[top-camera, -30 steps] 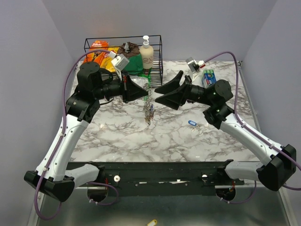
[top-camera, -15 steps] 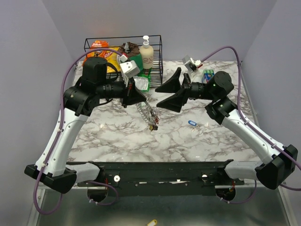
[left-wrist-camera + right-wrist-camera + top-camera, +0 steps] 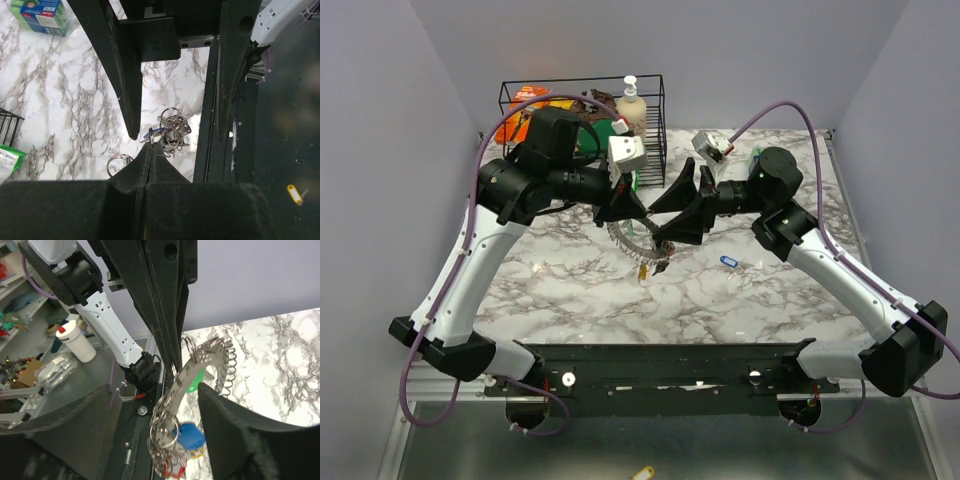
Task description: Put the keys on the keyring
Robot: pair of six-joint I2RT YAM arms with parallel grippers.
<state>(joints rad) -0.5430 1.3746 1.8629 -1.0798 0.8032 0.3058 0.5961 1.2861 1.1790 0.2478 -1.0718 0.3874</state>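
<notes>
**Most keys hang on the ring; at least one blue key lies loose**

Several keys (image 3: pixel 186 436) already dangle in a bunch from the keyring (image 3: pixel 187 371). A blue head and a green one show among the small split rings in the right wrist view. The keyring is held in the air over the middle of the table (image 3: pixel 570 290), between the two arms. The bunch hangs beneath it; whether the lowest keys touch the marble I cannot tell.

The left gripper (image 3: pixel 151 146) is clenched on the keyring, its fingertips pressed together with the wire pinched between them. The right gripper (image 3: pixel 154 386) is released. Its jaws are spread wide on either side of the ring and grasp nothing that I can see.

By my reading the task is well along but not finished. A blue key (image 3: pixel 726 262) lies by itself on the table, to the right of the hanging bunch and well apart from it. A yellow tag (image 3: pixel 295 194) also lies down below the table's near edge, by the base frame. Whether it belongs to a key I cannot tell.

What comes next, as I judge it, is to close the free right gripper on the keyring at the left gripper's fingertips. The blue key then has to be threaded on.
</notes>
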